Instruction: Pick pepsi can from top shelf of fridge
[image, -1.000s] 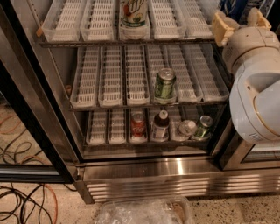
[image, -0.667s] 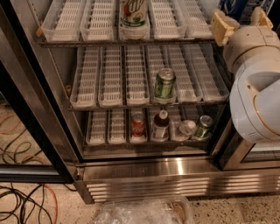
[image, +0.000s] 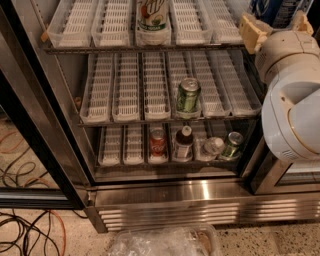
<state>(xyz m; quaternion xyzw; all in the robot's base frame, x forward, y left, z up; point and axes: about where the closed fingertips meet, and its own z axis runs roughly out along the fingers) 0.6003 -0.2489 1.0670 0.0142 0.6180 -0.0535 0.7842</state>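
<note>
The fridge (image: 200, 200) stands open before me, with three wire racks of white lane trays. The top shelf (image: 100, 48) runs along the upper edge of the view. My gripper (image: 276, 21) is at the top right, level with that shelf and in front of the fridge's right side. Its tan fingers (image: 252, 32) flank a blue can with white print, the pepsi can (image: 280, 9), which is cut off by the top edge. The fingers are open around it. My white arm (image: 292, 110) fills the right side below.
A white-and-green can (image: 152, 15) stands on the top shelf. A green can (image: 188, 95) is on the middle rack. The bottom rack holds a red can (image: 158, 142), a dark bottle (image: 183, 142), a clear bottle (image: 212, 146) and a green can (image: 231, 145). Cables (image: 25, 230) and a plastic bag (image: 165, 242) lie on the floor.
</note>
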